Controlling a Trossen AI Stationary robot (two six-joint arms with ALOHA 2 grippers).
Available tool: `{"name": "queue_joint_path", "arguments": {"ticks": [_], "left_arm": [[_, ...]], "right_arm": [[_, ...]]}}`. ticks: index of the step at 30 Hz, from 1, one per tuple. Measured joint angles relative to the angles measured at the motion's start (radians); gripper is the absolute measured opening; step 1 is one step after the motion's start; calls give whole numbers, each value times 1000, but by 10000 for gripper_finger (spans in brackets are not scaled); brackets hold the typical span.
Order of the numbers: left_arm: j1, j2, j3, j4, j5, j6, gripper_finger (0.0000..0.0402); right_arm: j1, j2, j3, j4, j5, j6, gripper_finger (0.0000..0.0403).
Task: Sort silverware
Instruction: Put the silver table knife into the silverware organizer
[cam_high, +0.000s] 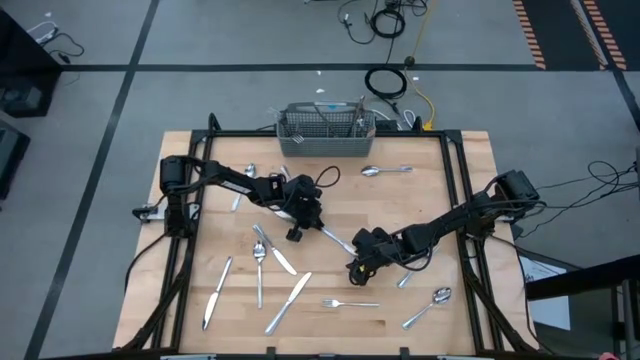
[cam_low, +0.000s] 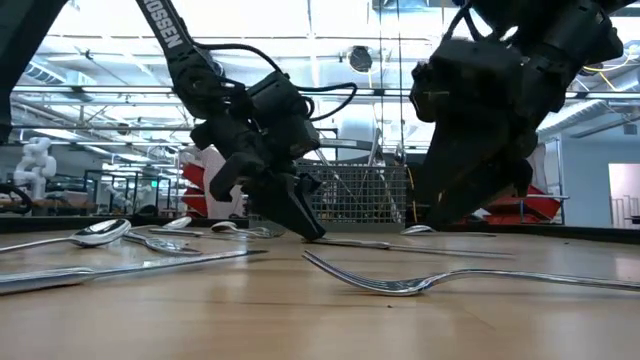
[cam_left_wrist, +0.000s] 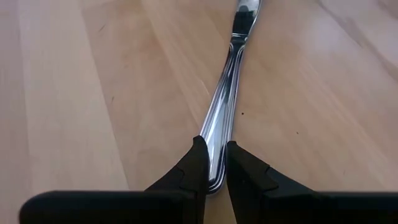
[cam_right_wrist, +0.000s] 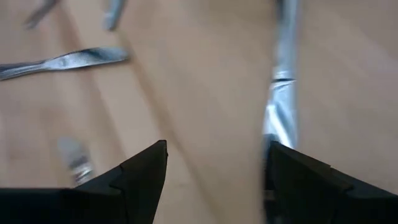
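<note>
A table knife (cam_high: 336, 240) lies across the middle of the wooden table (cam_high: 420, 200), with my left gripper (cam_high: 299, 230) shut on one end of it. In the left wrist view the knife (cam_left_wrist: 231, 81) runs away from the fingers along the wood. My right gripper (cam_high: 358, 266) stands open at the knife's other end. In its wrist view the knife (cam_right_wrist: 281, 99) lies just by one finger (cam_right_wrist: 292, 168); whether they touch cannot be told. More silverware lies scattered: a fork (cam_high: 350, 303), spoons (cam_high: 428, 307) (cam_high: 385, 170) and knives (cam_high: 217, 292) (cam_high: 288, 302). My left gripper pinches the knife's handle at its free end (cam_left_wrist: 214, 169) between its two fingers. They come slanting down from the table's left and lie along the knife. The low view shows the knife (cam_low: 385, 243) stretched low along the table top from the fingertips (cam_low: 308, 230).
A grey wire-mesh basket (cam_high: 326, 132) holding some silverware stands at the table's far edge. A spoon and knife (cam_high: 268, 252) lie close to the left gripper on its near side. A black frame (cam_high: 455, 170) borders the table.
</note>
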Motion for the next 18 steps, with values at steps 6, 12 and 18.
{"name": "queue_joint_path", "arguments": {"ticks": [6,12,18], "left_arm": [[0,3,0,-9,12,-33,61],[0,3,-2,-9,15,-94,61],[0,3,-3,-12,15,-103,61]], "right_arm": [[-28,-5,0,-193,159,43,265],[-42,-9,0,-290,86,-11,265],[-16,-9,1,-222,64,-81,265]]}}
